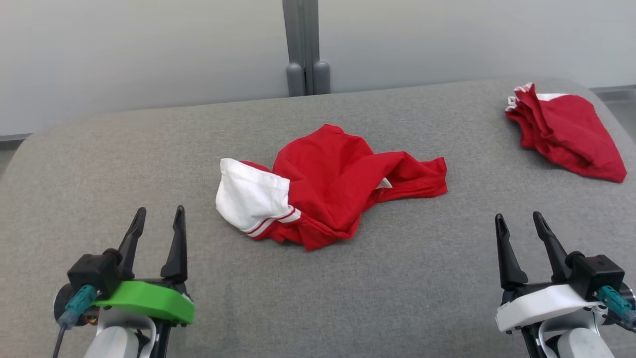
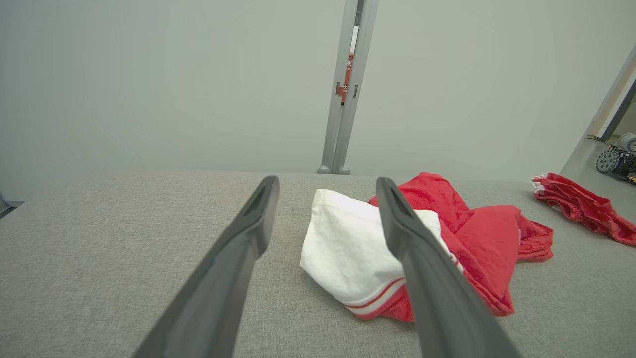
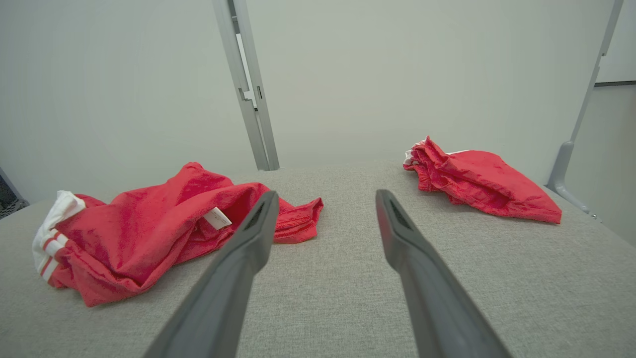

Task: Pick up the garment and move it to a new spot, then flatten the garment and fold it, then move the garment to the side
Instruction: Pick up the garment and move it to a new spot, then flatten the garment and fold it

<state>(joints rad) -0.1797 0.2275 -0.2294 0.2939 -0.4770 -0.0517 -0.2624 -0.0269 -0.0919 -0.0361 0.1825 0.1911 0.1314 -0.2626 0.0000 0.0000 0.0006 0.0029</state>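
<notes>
The garment (image 1: 338, 184) lies crumpled in a heap at the middle of the grey fabric surface (image 1: 348, 298). It is bright red, with a white sleeve with red stripes at its left end and a small white label showing. The left wrist view has the garment (image 2: 487, 233) just ahead and to the right, and the right wrist view has the garment (image 3: 149, 223) ahead on the left. My left gripper (image 1: 160, 211) is open and empty at the near left, short of the white sleeve. At the near right my right gripper (image 1: 518, 216) is open and empty.
A second red garment (image 1: 566, 134) with white trim lies bunched at the far right corner of the surface. A grey post (image 1: 307, 47) stands against the pale wall behind the far edge. Bare fabric stretches between both grippers and the heap.
</notes>
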